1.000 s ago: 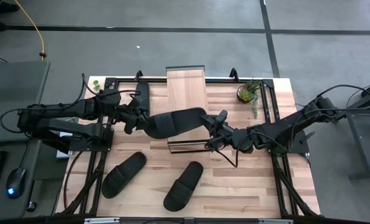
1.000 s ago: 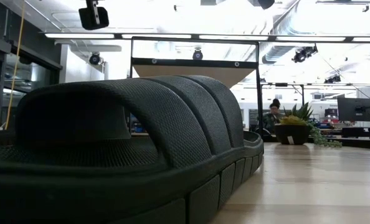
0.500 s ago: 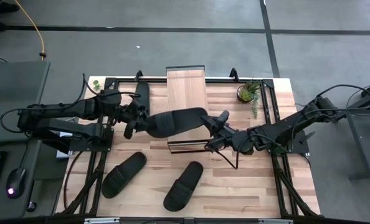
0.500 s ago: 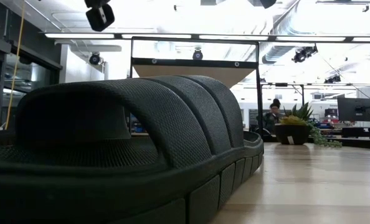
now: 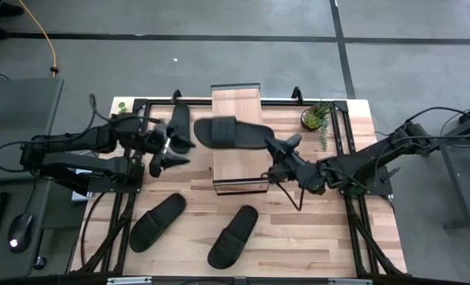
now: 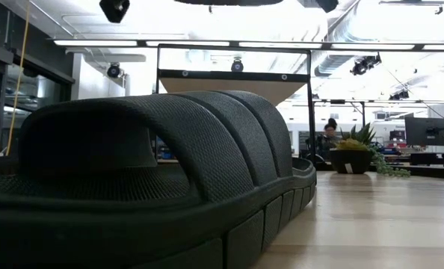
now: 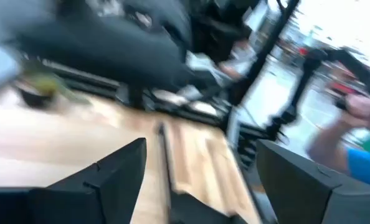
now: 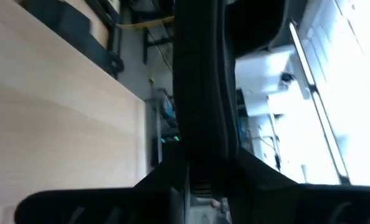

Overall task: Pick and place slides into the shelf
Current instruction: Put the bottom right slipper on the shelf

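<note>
The left claw [image 5: 172,150] stands wide apart and holds nothing, hovering over the left part of the worktop [image 5: 314,229], just left of the shelf; in its own wrist view the two dark fingers [image 7: 110,180] are spread with bare wood between them. Right beside it, near the far left edge, one sandal [image 5: 180,125] lies lengthwise on the worktop. Further right, the shelf [image 5: 236,107] runs away from the front as a pale wood plank on a thin black frame, and a second sandal [image 5: 231,133] is held crosswise above it, its strap end toward the left and its other end over the plank's right edge. The right claw [image 5: 276,150] is closed narrow on that end of the sandal, its arm reaching in from the right side; its wrist view shows the sandal's edge [image 8: 200,93] pinched between the fingers. Nearer the front, two more sandals lie aslant on the worktop, one [image 5: 157,222] to the left and one [image 5: 233,236] just right of it, apart from each other. In the low view one of these [image 6: 147,187] fills the foreground. At the far right corner stands a small potted plant [image 5: 317,117]
</note>
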Robot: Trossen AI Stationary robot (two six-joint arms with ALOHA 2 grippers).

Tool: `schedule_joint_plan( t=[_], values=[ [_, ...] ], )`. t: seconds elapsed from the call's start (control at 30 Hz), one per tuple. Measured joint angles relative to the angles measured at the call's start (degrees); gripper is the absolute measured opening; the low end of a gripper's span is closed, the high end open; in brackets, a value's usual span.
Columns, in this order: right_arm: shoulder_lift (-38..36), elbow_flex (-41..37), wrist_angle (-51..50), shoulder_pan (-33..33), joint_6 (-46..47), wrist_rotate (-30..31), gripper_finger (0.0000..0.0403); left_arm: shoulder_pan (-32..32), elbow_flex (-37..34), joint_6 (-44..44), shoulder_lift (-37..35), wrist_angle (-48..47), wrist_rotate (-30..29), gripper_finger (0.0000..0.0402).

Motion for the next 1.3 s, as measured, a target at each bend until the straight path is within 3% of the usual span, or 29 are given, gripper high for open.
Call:
schedule_joint_plan(
  t=[0.17, 0.6, 1.07, 1.3],
  values=[
    [-3.86, 0.0, -10.03, -0.01, 11.79, -6.9, 0.0043, 0.01, 0.0, 2.95, -4.96, -0.43, -5.07, 0.0288],
    [-5.52, 0.0, -31.53, -0.06, 32.78, -10.47, 0.0043, 0.04, 0.0, 4.47, -8.6, -0.41, -7.31, 0.0277],
    [-5.5, 0.0, -36.05, -0.39, 38.92, -17.32, 0.0045, 0.02, 0.0, 4.45, -8.13, -0.48, -7.31, 0.0278],
    [-5.5, 0.0, -34.74, -3.04, 37.09, -28.46, 0.0048, 0.02, 0.0, 4.45, -8.13, -0.48, -7.31, 0.0278]
  ],
)
